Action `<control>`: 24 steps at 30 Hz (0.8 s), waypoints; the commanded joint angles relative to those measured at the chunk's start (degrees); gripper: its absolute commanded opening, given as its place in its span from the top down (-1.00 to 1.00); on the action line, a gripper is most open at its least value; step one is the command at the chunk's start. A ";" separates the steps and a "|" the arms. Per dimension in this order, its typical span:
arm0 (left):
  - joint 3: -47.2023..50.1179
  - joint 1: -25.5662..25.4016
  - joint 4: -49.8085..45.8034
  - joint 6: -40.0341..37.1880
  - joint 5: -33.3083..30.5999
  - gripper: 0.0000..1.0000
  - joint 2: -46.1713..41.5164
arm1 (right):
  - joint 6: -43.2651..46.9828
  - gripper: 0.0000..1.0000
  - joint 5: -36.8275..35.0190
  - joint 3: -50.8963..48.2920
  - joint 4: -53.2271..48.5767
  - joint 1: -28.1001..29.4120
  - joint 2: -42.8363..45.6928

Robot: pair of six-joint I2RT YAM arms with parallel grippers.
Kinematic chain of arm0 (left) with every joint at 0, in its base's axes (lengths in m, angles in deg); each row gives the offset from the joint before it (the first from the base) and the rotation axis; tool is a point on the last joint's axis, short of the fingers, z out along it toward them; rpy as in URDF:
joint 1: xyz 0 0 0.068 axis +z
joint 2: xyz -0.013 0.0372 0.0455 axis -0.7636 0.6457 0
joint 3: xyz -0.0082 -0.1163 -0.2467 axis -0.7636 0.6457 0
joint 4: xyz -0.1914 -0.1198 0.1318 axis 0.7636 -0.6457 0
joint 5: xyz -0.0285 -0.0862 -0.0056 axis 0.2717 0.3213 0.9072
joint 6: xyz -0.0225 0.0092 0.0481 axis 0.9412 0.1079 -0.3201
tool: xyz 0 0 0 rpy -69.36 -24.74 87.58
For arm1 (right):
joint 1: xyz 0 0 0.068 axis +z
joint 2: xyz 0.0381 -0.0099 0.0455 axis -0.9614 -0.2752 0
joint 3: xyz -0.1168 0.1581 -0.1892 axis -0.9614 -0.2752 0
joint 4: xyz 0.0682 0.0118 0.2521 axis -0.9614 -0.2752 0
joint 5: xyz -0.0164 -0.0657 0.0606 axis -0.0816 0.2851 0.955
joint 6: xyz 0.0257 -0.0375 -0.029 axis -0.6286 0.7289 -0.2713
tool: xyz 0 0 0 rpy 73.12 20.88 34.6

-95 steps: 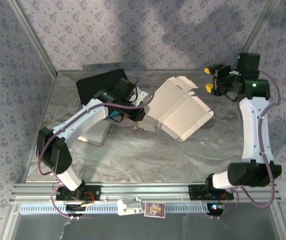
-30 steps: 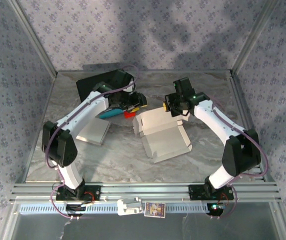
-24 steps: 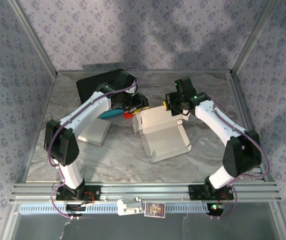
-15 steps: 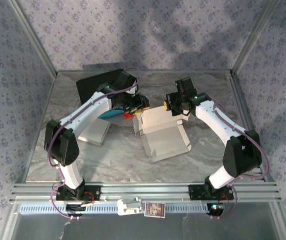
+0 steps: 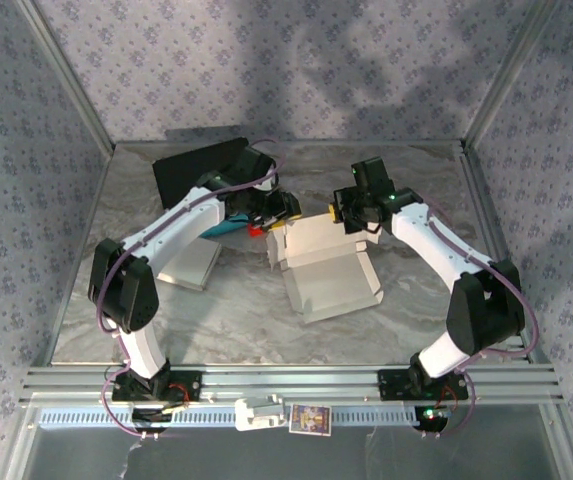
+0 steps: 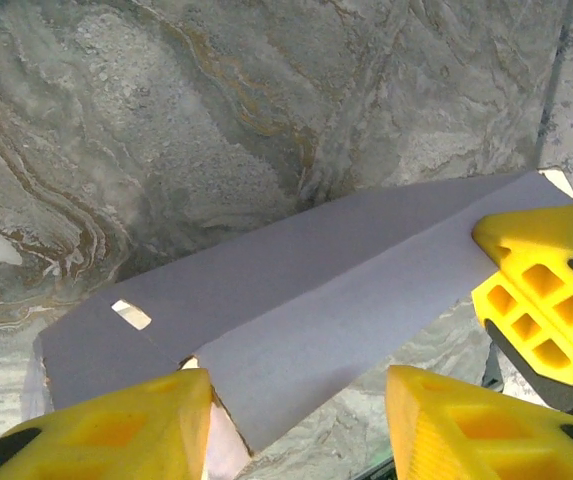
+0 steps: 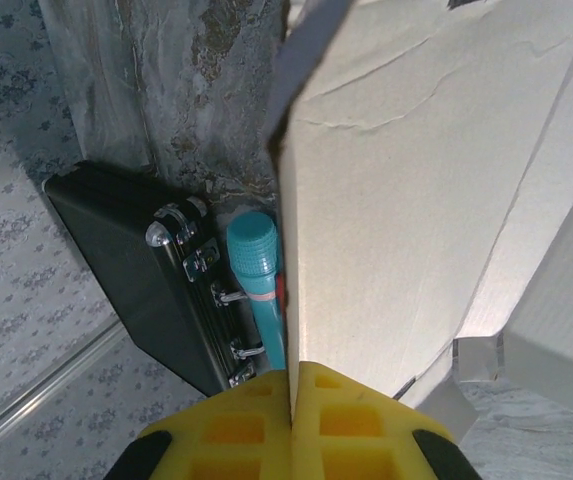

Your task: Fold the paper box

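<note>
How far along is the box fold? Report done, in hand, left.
Done: the white paper box is partly folded, its rear panel raised. In hand: the right pincer is shut on that panel's edge; the left pincer is open, a corner of the paper between its fingers. Left: the front panel lies flat and the box is not closed.

A black case [image 7: 136,270] with metal latches lies at the far left of my grey marbled surface [image 5: 226,320]. A teal cylinder [image 7: 256,262] with a ribbed cap lies just beside it, with a small red thing [image 5: 256,229] near that. A flat white piece [image 5: 188,265] lies closer to me. A printed card [image 5: 308,418] sits on the front rail [image 5: 86,380].
</note>
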 commanded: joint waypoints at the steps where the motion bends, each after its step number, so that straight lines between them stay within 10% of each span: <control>1: 1.32 0.91 1.46 -0.67 -1.74 -0.07 -3.84 | 0.15 1.00 0.51 -2.07 2.53 -0.17 2.15; 24: 31.64 9.28 21.89 -17.91 1.22 0.19 -16.15 | 11.13 1.00 13.57 -25.73 52.11 -4.42 0.57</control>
